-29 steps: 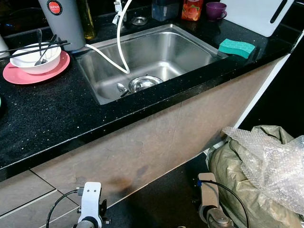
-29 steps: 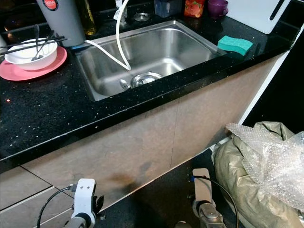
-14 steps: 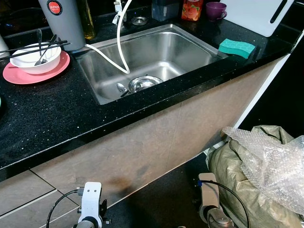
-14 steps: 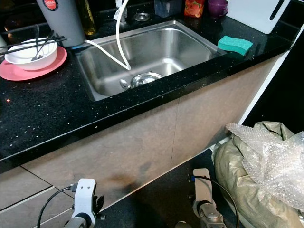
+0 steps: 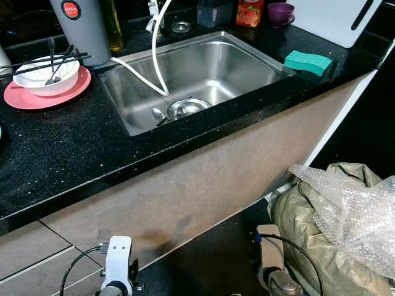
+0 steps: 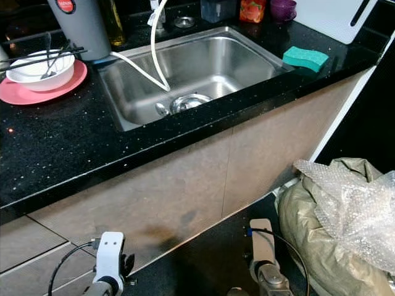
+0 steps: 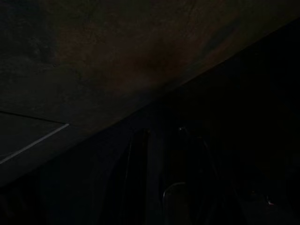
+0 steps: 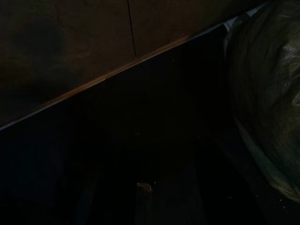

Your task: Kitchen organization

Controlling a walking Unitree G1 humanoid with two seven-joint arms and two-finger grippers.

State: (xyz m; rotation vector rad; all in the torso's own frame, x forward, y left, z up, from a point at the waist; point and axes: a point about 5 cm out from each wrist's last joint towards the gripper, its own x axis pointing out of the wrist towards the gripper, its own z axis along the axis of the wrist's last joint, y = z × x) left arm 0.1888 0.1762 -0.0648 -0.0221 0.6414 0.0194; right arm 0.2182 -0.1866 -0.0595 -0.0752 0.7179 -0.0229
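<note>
- Kitchen counter [image 5: 55, 160]: black speckled stone, running across the head views with a stainless sink [image 5: 203, 65] set into it.
- In the sink: a round metal strainer [image 5: 185, 108] at the drain with a spoon [image 5: 157, 115] lying just beside it, and a white hose [image 5: 154, 55] looping down from the tap area into the basin.
- Left of the sink there's a pink plate [image 5: 37, 95] with a white bowl [image 5: 46, 74] on it. Black chopsticks [image 5: 43, 63] lie across the bowl's rim and a spoon or fork handle sticks up out of it.
- Behind the bowl stands a grey canister [image 5: 83, 24] with a red round label, and a bottle of yellowish oil [image 5: 113, 24] right next to it.
- Green sponge [image 5: 307, 61] sits on the counter's right end, near the edge. Behind the sink are a purple cup [image 5: 279, 12], a red carton [image 5: 249, 12] and a white cutting board [image 5: 333, 18].
- On the floor to the right: an olive sack [image 5: 308, 228] with bubble wrap [image 5: 352, 203] over it.
- Both arms hang low in front of the cabinet, left arm [image 5: 117, 262] and right arm [image 5: 271, 259]. Wrist views are super dark, so can't tell how either gripper's fingers stand.
</note>
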